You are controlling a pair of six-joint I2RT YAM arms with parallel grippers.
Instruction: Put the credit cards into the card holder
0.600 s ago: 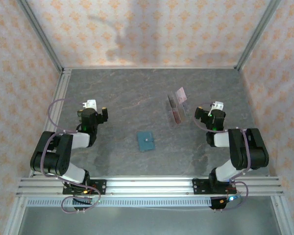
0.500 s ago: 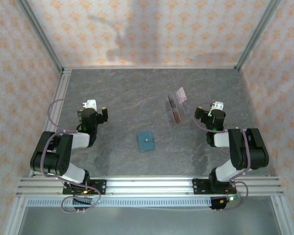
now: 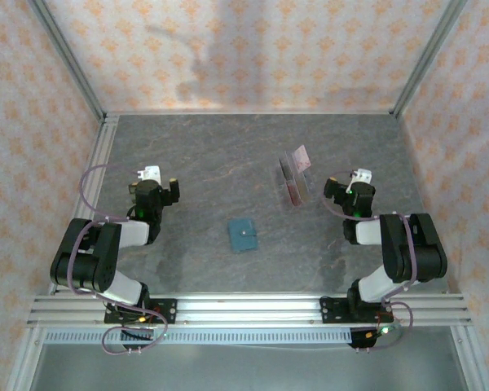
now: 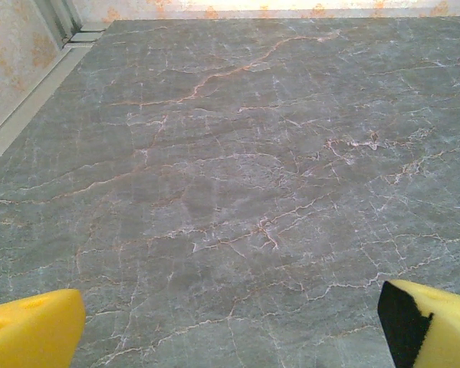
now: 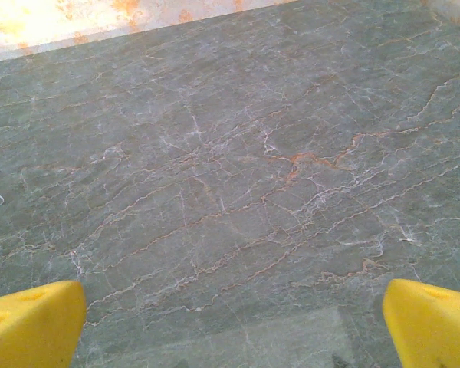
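The teal card holder (image 3: 244, 235) lies shut and flat at the table's middle front, a small stud on its top face. The credit cards stand on edge in a clear slotted stand (image 3: 293, 181) further back and to the right: a pinkish one (image 3: 301, 155), a darker grey one (image 3: 285, 169) and a reddish one (image 3: 294, 193). My left gripper (image 3: 156, 181) rests at the left, well apart from the holder, open, with its yellow fingers (image 4: 31, 330) wide over bare stone. My right gripper (image 3: 350, 184) sits just right of the stand, also open, its yellow pads (image 5: 433, 326) spread with nothing between them.
The grey marbled tabletop (image 3: 228, 155) is ringed by patterned walls, with aluminium posts at the back corners and a rail (image 3: 244, 308) along the front edge. A metal strip (image 4: 31, 92) borders the table's left side.
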